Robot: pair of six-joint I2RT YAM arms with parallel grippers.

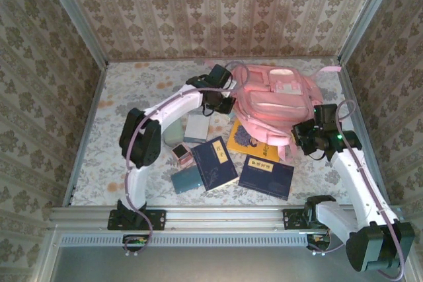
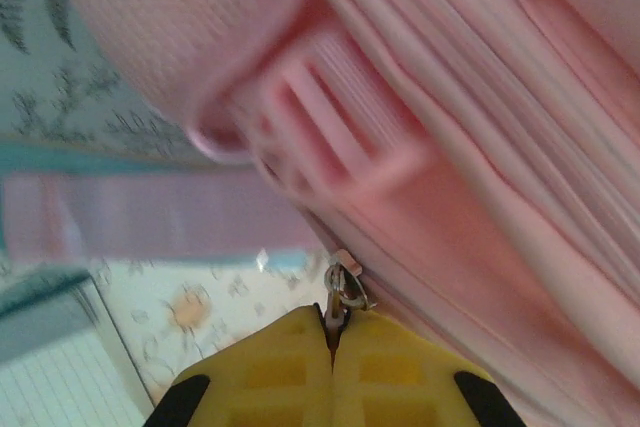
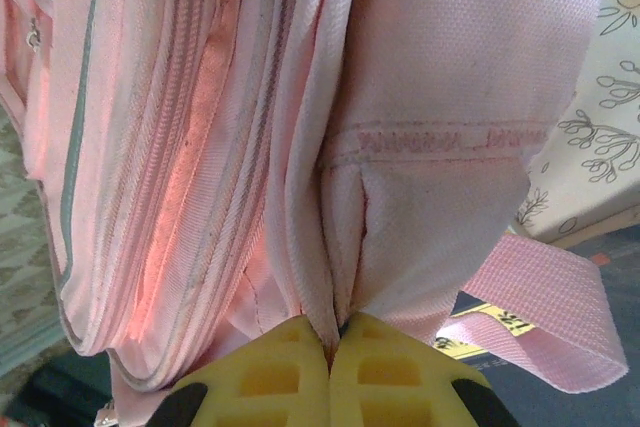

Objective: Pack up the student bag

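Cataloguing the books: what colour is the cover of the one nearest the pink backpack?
Yellow-orange; that book shows best in the top external view.

Robot test booth; wallpapered panels [image 1: 218,4], aluminium frame [image 1: 218,216].

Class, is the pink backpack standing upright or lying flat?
Lying flat: the student bag shows its front pockets to the overhead camera.

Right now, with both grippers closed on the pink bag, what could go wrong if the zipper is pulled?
1. The left gripper pinches only the metal zipper pull at its very tip; it may slip out.
2. The right gripper holds a thin fold of the student bag; the fabric could slide free and the bag shift.
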